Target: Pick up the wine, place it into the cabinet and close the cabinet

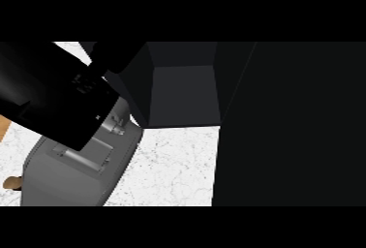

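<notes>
We see one grey forearm (71, 169) rising from the lower left, ending in one black hand, the left hand (53, 97). It fills the upper left corner as a dark mass cut off by the view's edge. We cannot tell how far open it is, or whether it has hold of anything. We cannot make out the wine anywhere, so neither its place nor which way its long axis runs can be told. One cabinet (182, 97) stands at upper centre, its dark hollow facing us, just right of the hand. One broad dark panel (293, 126) covers the whole right side and hides what lies behind it. The white marbled counter (175, 164) shows between forearm and panel. One small tan object (12, 182), cut off at the left edge, is too small to identify.
</notes>
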`<action>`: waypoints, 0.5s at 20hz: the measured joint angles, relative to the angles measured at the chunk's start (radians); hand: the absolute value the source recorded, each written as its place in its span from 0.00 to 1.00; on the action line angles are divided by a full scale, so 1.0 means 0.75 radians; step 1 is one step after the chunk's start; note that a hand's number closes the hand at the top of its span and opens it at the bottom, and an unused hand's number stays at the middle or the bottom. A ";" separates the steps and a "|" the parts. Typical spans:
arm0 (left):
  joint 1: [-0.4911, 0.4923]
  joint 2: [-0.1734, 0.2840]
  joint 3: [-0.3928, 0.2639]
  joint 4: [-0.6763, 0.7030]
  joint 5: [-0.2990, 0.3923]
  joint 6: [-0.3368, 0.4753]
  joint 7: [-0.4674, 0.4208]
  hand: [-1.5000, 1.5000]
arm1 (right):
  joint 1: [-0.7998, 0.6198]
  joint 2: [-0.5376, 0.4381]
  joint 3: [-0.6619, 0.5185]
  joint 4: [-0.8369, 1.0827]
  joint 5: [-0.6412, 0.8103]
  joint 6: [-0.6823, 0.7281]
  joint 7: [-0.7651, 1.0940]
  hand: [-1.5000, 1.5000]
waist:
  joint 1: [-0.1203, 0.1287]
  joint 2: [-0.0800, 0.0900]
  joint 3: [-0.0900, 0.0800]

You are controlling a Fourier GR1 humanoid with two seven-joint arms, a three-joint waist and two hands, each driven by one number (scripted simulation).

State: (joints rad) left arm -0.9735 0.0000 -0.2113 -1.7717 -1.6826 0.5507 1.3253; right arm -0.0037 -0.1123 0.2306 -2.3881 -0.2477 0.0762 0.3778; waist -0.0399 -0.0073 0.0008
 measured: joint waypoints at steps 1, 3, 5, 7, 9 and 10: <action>-0.010 0.000 0.004 0.003 0.004 -0.008 0.000 0.00 | -0.011 0.003 0.008 -0.004 0.005 -0.013 0.014 0.00 | 0.000 0.000 0.000; 0.000 0.000 0.000 -0.035 0.009 -0.031 0.001 0.00 | -0.016 0.000 0.005 -0.009 0.010 -0.031 0.036 0.00 | 0.005 -0.002 -0.001; -0.012 0.000 0.016 -0.038 0.012 -0.048 0.000 0.00 | -0.040 -0.005 -0.008 -0.008 0.013 -0.047 0.057 0.00 | 0.009 -0.001 -0.001; 0.013 0.000 0.015 -0.060 0.011 -0.061 -0.004 0.00 | -0.047 -0.010 -0.019 -0.010 0.016 -0.056 0.071 0.00 | 0.011 -0.001 -0.001; 0.027 0.000 0.016 -0.077 0.019 -0.076 -0.006 0.00 | -0.069 -0.006 -0.020 -0.006 0.022 -0.070 0.082 0.00 | 0.014 0.000 -0.001; 0.029 0.000 0.023 -0.082 0.026 -0.085 -0.006 0.00 | -0.066 -0.006 -0.017 -0.006 0.023 -0.072 0.086 0.00 | 0.013 0.000 -0.001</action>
State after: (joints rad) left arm -0.9522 0.0000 -0.1939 -1.8333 -1.6628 0.4871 1.3207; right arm -0.0535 -0.1168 0.2175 -2.3926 -0.2302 0.0221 0.4420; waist -0.0304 -0.0073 0.0004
